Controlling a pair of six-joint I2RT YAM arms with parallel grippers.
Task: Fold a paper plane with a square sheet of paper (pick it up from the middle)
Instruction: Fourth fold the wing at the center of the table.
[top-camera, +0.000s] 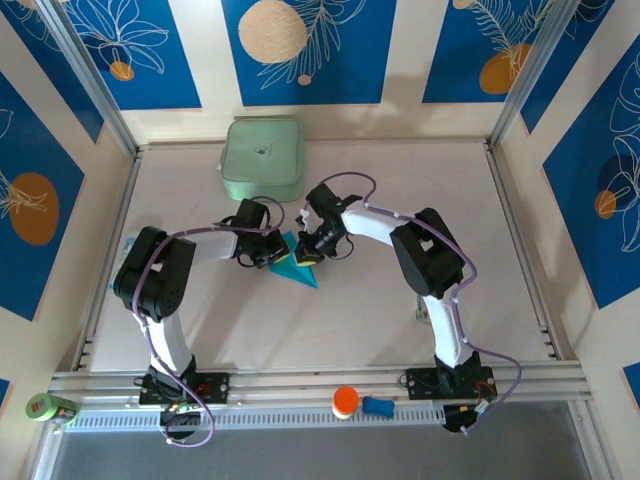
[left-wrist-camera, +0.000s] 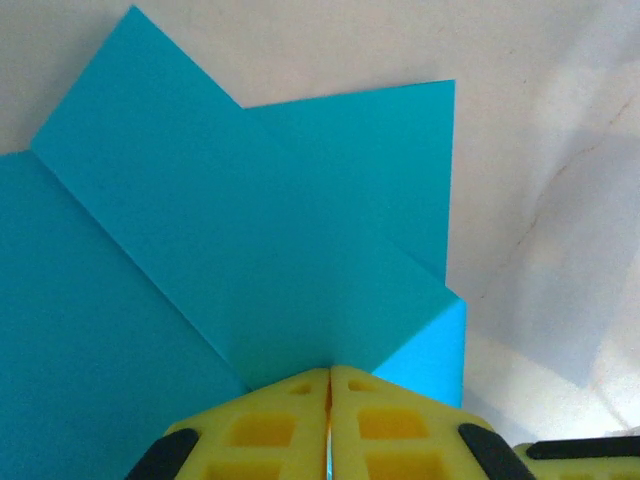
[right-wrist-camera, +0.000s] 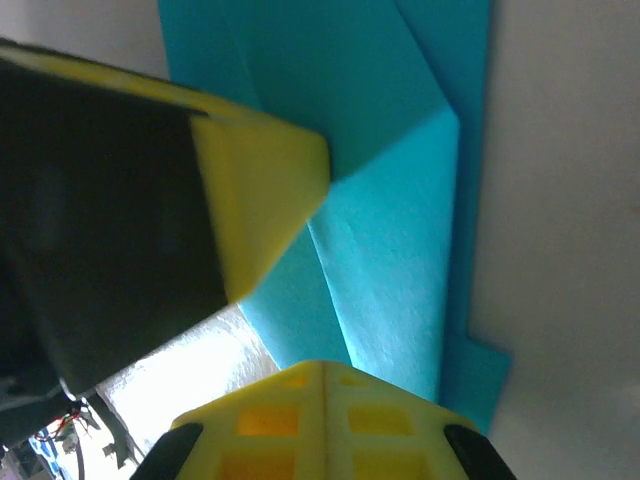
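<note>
Left wrist: left hand seemingly pinches folded paper.

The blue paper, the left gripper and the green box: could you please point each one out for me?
Blue paper (left-wrist-camera: 250, 220), left wrist view, on its top folded flap.
Left gripper (left-wrist-camera: 330, 372), left wrist view, where its yellow fingertips meet.
Green box (top-camera: 262, 160), top view, middle of its lid.

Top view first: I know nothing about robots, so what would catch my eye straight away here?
A half-folded blue paper lies in the middle of the table, bright against its pale top. The yellow-tipped left pincer and right pincer are each shut on an edge of it. Behind sits a pale green box.
</note>
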